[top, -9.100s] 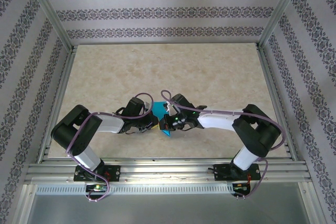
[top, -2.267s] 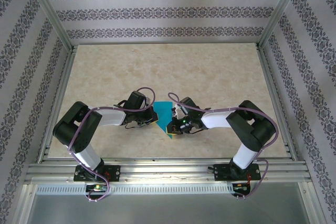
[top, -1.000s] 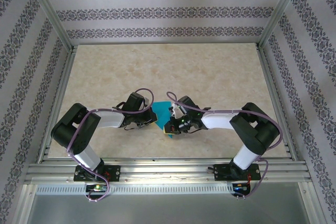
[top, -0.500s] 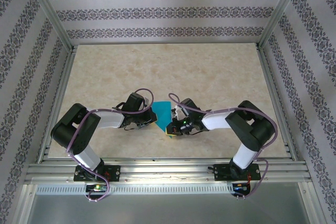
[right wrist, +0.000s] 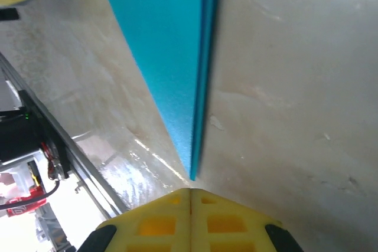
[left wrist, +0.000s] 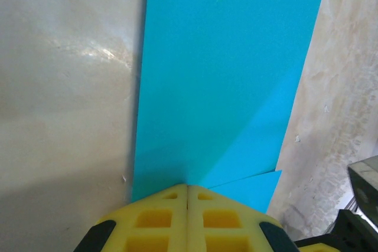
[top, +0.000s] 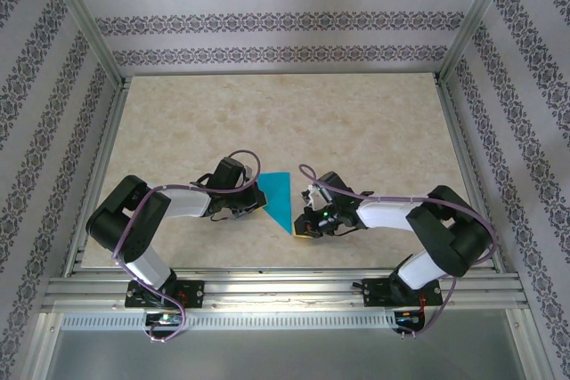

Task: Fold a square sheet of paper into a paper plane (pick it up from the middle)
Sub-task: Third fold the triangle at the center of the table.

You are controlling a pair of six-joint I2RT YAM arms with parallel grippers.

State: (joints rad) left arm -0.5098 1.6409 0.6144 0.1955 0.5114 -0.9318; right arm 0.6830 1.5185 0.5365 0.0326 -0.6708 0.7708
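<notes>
Paper plane [top: 279, 198]: teal, pointed, flat on table [top: 356, 131].
Left gripper [top: 256, 208]: pads together, tips meeting its left edge.
Right gripper [top: 304, 230]: pads together, just right of near tip.

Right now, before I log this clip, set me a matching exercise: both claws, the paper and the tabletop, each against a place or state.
1. yellow-tipped left claw
2. yellow-tipped right claw
3. teal-blue folded paper dart
4. beige marbled tabletop

A. lies flat between the two claws
B. shut, tips just short of the paper's point
C. shut, tips over the paper's edge
D. carries the paper

Pairs: 1-C, 2-B, 3-A, 4-D
</notes>
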